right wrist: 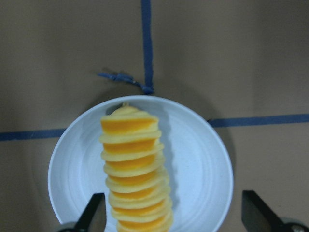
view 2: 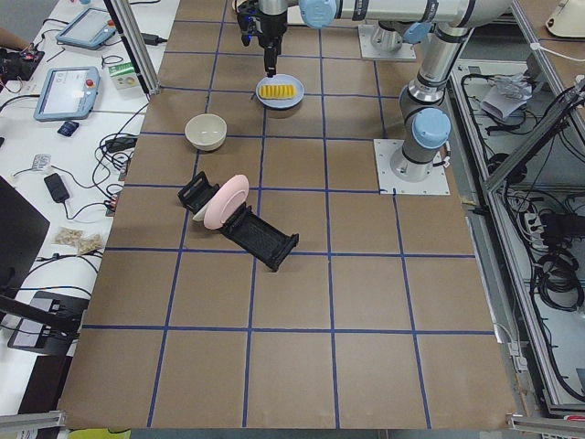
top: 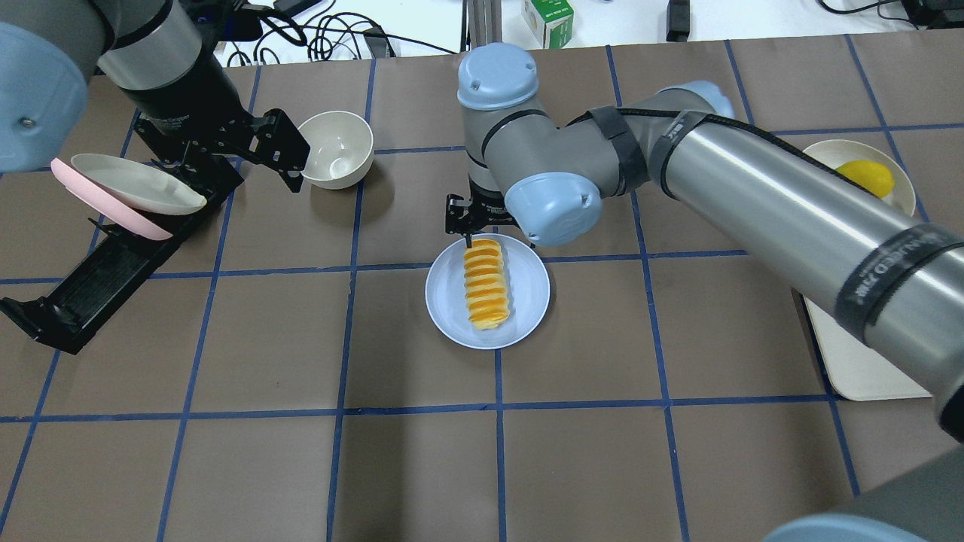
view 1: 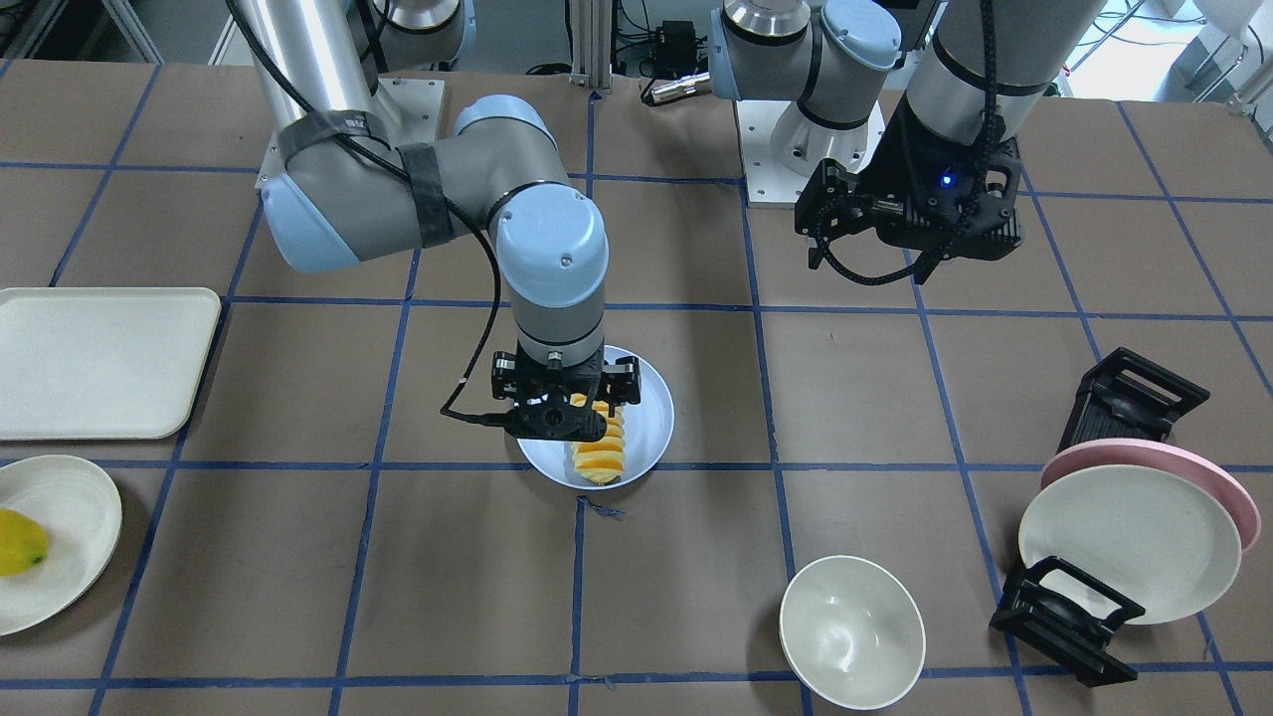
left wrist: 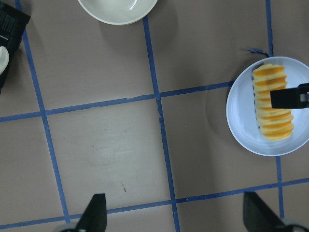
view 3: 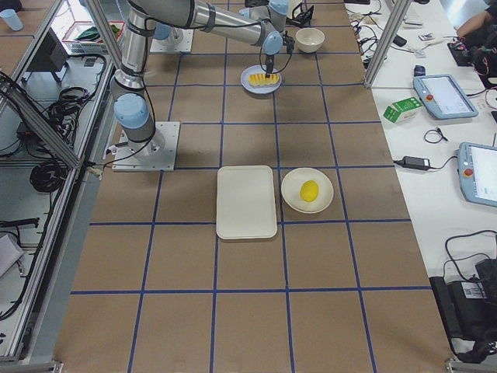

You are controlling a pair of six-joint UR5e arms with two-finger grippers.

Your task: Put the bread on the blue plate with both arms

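Observation:
The bread, a ridged orange-yellow loaf, lies along the middle of the blue plate on the table. It also shows in the overhead view on the plate. My right gripper hangs just over the loaf with its jaws open. In the right wrist view its fingers stand wide apart on either side of the bread, not gripping it. My left gripper is open and empty, held high off to the side near the dish rack. The left wrist view shows the plate from afar.
A white bowl sits near the front edge. A black dish rack holds a pink plate and a cream plate. A cream tray and a cream plate with a yellow fruit lie on the other side.

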